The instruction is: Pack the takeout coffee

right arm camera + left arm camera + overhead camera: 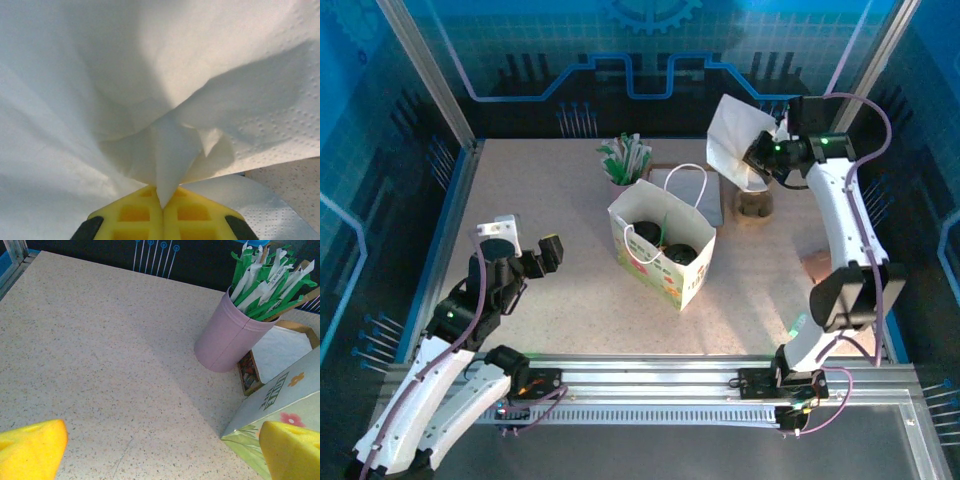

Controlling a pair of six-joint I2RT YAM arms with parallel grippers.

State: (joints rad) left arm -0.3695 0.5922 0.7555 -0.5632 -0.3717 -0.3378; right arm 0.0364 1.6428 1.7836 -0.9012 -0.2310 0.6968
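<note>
Bag: mid-worktop, open; coffee inside, black lids showing.
Right claw: clamped on napkin, far right corner, well apart from bag.
Left claw: apart, empty, left of bag.
Advice: carry napkin high, release over the opening, clear of the bag's edge.

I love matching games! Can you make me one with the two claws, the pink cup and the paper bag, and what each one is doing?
Things:
1. left claw
2. right claw
3. pink cup
4. paper bag

States:
A. stuffed with green-and-white sachets
B. shut on a white napkin
C. open above the table
D. black lids inside

Pairs: 1-C, 2-B, 3-A, 4-D
</note>
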